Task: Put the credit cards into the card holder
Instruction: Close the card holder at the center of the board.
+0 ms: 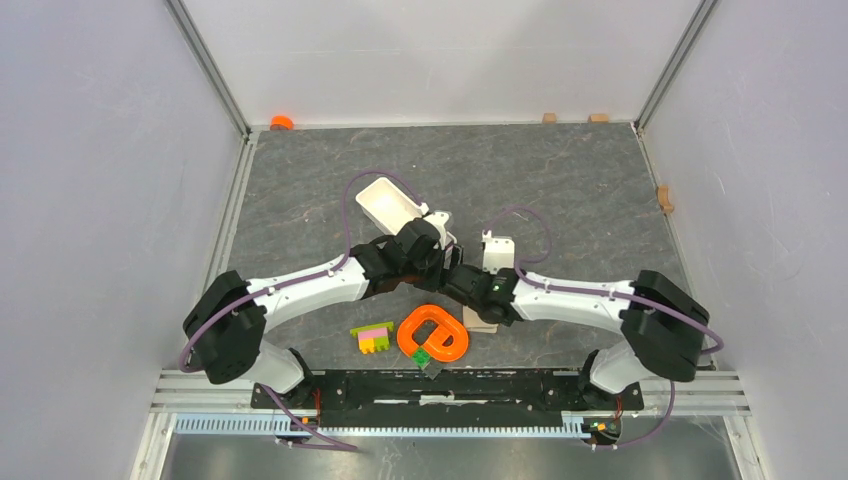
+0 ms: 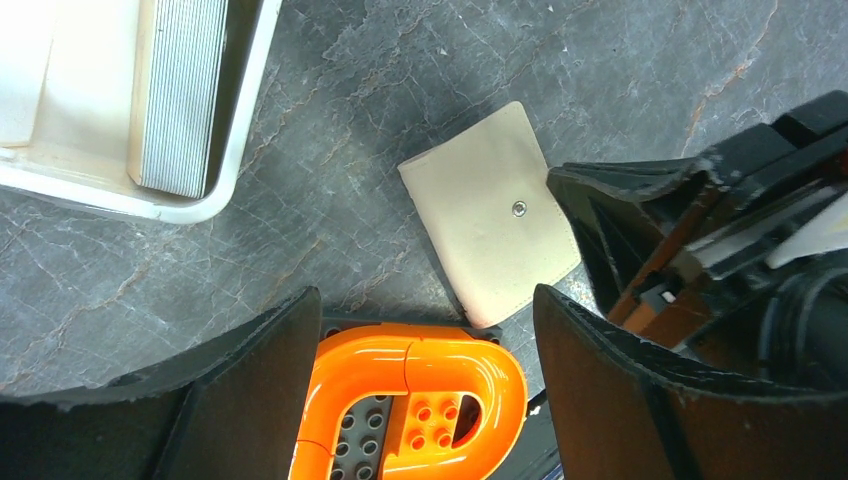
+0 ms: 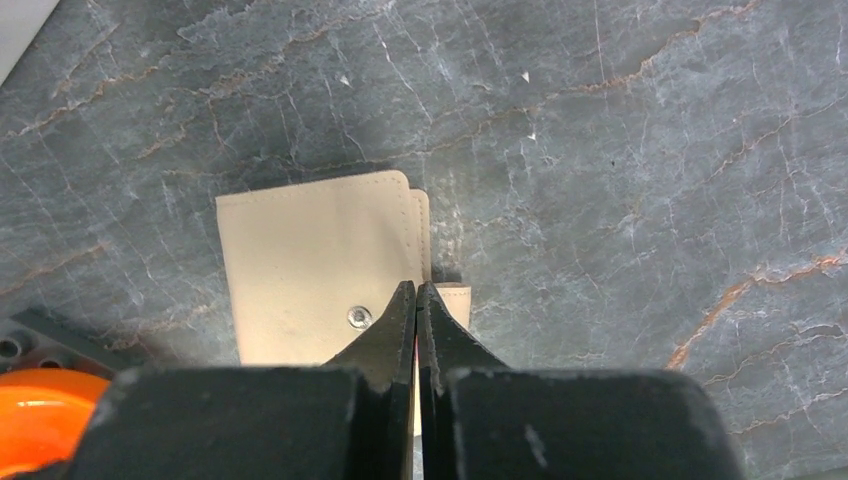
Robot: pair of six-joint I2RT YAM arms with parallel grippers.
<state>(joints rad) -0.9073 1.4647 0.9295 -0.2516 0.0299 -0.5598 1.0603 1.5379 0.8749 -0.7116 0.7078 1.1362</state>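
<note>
**Early stage of the task.** The card holder (image 2: 495, 225) lies flat and folded on the table (image 2: 420, 80), snap stud facing up. In my left wrist view it sits at 1 o'clock from the orange toy loop (image 2: 410, 395), its near corner just beside the loop.

My left gripper (image 2: 425, 300) hovers above with its fingers spread wide and nothing between them. My right gripper (image 3: 415, 292) has its jaws pressed together, tips over the holder's edge at 3 o'clock from the stud. I cannot tell whether they pinch the clasp tab or anything else thin.

No credit cards are identifiable in any view. The white tray (image 2: 235, 150), at 10 o'clock from the holder, contains a grey ribbed block that I cannot name.

I judge nothing is loaded yet. The holder remains to be opened, the cards found, and each one slotted in.
</note>
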